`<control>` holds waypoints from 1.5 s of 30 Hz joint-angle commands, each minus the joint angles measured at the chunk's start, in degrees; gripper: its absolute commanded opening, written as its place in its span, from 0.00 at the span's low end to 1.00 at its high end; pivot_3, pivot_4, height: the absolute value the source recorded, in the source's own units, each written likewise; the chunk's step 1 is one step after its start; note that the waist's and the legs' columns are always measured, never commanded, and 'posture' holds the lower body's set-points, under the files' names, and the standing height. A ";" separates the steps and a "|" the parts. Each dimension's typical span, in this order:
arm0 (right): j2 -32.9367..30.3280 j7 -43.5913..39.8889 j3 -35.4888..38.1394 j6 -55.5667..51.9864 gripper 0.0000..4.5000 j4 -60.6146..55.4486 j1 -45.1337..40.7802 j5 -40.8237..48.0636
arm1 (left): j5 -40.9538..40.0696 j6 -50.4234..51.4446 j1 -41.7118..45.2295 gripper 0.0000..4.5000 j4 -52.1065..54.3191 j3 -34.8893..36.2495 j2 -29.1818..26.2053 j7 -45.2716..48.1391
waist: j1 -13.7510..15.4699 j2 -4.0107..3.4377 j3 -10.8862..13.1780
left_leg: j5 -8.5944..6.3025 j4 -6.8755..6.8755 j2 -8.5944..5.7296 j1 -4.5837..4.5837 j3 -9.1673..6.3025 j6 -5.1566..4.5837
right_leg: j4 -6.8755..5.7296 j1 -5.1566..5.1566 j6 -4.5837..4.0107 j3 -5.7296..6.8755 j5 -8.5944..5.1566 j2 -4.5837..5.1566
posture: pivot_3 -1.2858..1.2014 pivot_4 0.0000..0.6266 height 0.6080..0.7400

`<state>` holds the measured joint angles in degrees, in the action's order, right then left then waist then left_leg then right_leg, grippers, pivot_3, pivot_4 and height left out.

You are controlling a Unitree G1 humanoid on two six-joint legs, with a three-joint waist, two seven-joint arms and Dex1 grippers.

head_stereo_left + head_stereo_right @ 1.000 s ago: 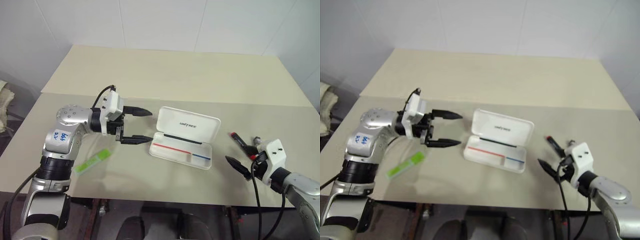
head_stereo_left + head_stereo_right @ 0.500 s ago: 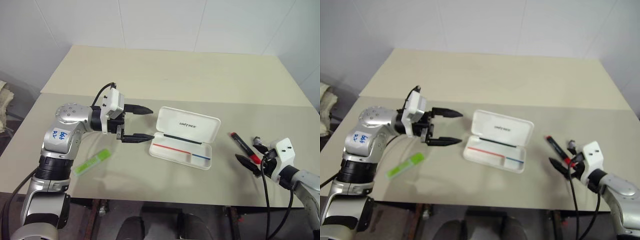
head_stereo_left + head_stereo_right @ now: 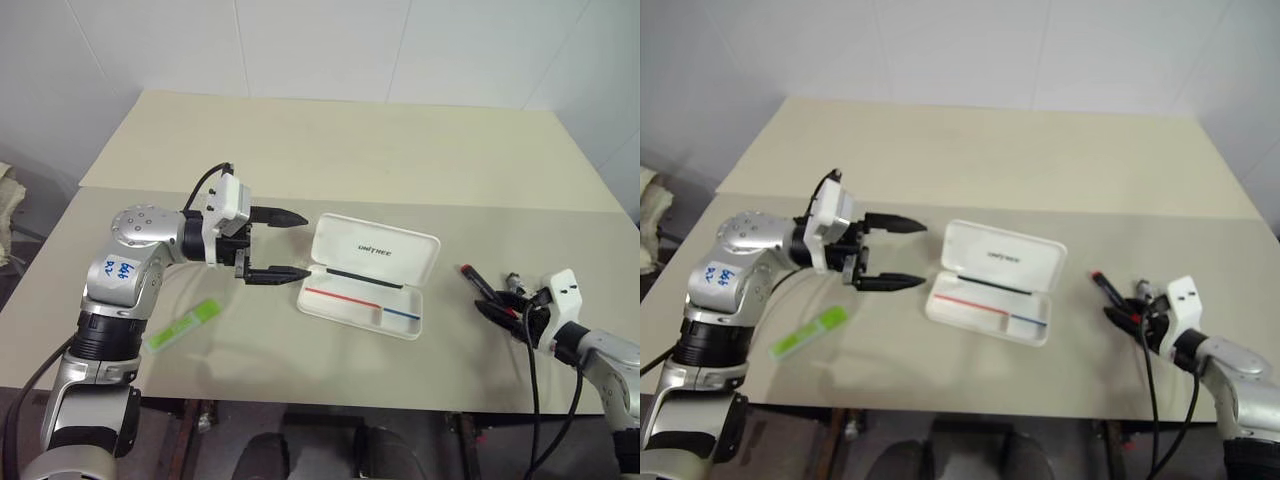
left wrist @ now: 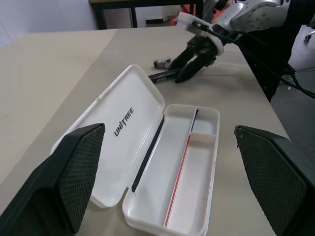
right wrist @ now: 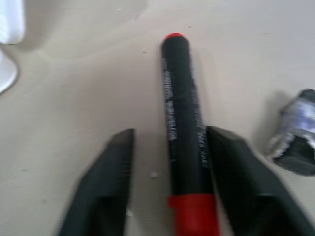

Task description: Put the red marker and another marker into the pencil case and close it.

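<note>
My right gripper (image 5: pixel 170 196) straddles the slim red-and-black marker (image 5: pixel 181 118), not yet clamped; left gripper (image 3: pixel 280 245) spread, empty. White hinged plastic pencil case (image 3: pixel 370 275) open, empty; lime-green marker (image 3: pixel 184 323) unpicked.

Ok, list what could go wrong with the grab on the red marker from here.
1. In the right wrist view the red marker lies against one finger of the right claw, not centred, so closing may push or roll it instead of gripping it.
2. A small grey and black object lies beside the marker; the claw could knock or catch it.
3. The marker is gripped near one end, so it may droop while carried to the pencil case.
</note>
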<state>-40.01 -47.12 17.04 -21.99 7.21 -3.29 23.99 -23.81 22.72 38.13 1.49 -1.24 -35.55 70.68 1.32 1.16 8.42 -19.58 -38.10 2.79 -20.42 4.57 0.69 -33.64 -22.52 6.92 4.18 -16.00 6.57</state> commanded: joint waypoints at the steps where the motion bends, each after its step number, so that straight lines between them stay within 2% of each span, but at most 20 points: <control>1: -0.52 -2.06 -0.85 -0.53 0.21 -2.45 0.40 0.68 | -1.38 -0.04 1.32 1.00 1.85 0.98 -0.62 -0.43 | -0.01 0.00 0.00 | 0.00 0.00 0.00 0.00 0.01 0.00 | 0.00 0.00 0.00 0.00 0.00 0.00 | 0.52 0.24 1.00; 2: -0.46 -2.05 -0.98 -0.66 0.14 -3.01 0.51 0.63 | -1.36 -0.07 1.26 1.00 1.88 1.01 -0.63 -0.48 | -0.01 0.00 0.00 | 0.00 -0.01 0.00 0.00 0.01 0.00 | 0.00 0.01 0.00 0.00 0.00 0.00 | 0.52 0.24 1.00; 10: -0.40 2.31 0.35 -1.71 0.14 -7.81 -1.48 -0.21 | -0.78 -0.52 -0.06 1.00 2.21 0.49 -1.04 -0.36 | -0.01 -0.02 0.01 | 0.00 -0.02 0.00 0.00 0.03 0.01 | 0.00 0.00 0.00 0.00 0.00 0.01 | 0.52 0.24 1.00; 16: -1.78 5.73 4.83 -7.80 0.14 -18.13 -3.39 4.19 | -0.29 -1.71 -0.32 1.00 1.39 0.45 -1.00 -0.53 | 0.23 -0.04 0.02 | 0.00 -0.01 0.01 0.00 0.00 0.03 | -0.01 -0.01 0.00 0.01 0.00 0.01 | 0.52 0.24 1.00; 23: -5.08 2.74 6.86 -15.37 0.14 -31.45 -2.65 13.07 | 0.33 -3.70 -0.90 1.00 0.10 0.72 -1.16 -0.83 | 0.20 -0.05 0.03 | -0.08 0.01 0.00 -0.03 -0.01 0.05 | 0.01 -0.02 0.00 0.04 0.00 0.02 | 0.52 0.24 1.00; 28: -5.40 -0.19 -1.09 -15.16 0.14 -35.18 -6.61 13.92 | 0.40 -4.42 -2.18 1.00 0.28 1.05 -1.26 -1.69 | -0.03 -0.05 0.04 | -0.09 0.01 0.01 -0.02 -0.01 0.04 | 0.03 -0.03 0.00 0.06 0.00 0.01 | 0.52 0.24 1.00; 31: -5.31 -4.35 -12.14 -9.85 0.14 -30.11 -11.07 6.27 | 0.20 -4.46 -3.46 1.00 1.21 1.21 -0.98 -2.85 | -0.08 -0.02 0.03 | -0.10 -0.04 0.01 -0.01 0.02 0.03 | 0.05 -0.02 0.00 0.05 0.00 0.02 | 0.52 0.24 1.00; 33: -4.73 -6.30 -16.58 -6.72 0.14 -25.89 -13.58 2.67 | 0.20 -4.63 -3.90 1.00 1.51 1.20 -0.74 -3.63 | -0.13 -0.02 0.03 | -0.10 -0.07 0.01 0.00 0.04 0.03 | 0.04 -0.02 0.00 0.05 0.00 0.02 | 0.52 0.24 1.00; 38: -1.47 -10.21 -23.75 0.20 0.14 -13.64 -20.05 -3.49 | 0.02 -4.81 -4.14 1.00 2.04 1.06 -0.68 -4.65 | 0.00 -0.03 0.05 | -0.11 -0.05 0.00 -0.03 0.03 0.01 | 0.01 -0.05 0.00 0.07 0.00 0.02 | 0.52 0.24 1.00; 45: 3.26 -13.52 -28.52 5.86 0.14 -2.57 -25.63 -8.72 | -0.22 -4.68 -5.01 1.00 2.92 1.24 -1.24 -5.13 | -0.14 -0.08 0.08 | -0.14 0.00 0.01 -0.06 0.09 0.01 | 0.01 -0.13 0.01 0.24 0.01 0.05 | 0.52 0.24 1.00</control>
<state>-36.98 -59.68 -11.48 -17.77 4.53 -27.88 15.76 -23.41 18.65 33.26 2.00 -0.99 -36.30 65.90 1.19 1.08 8.50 -19.72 -38.10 2.80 -20.48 4.66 0.71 -33.64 -22.65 6.93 4.44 -15.99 6.62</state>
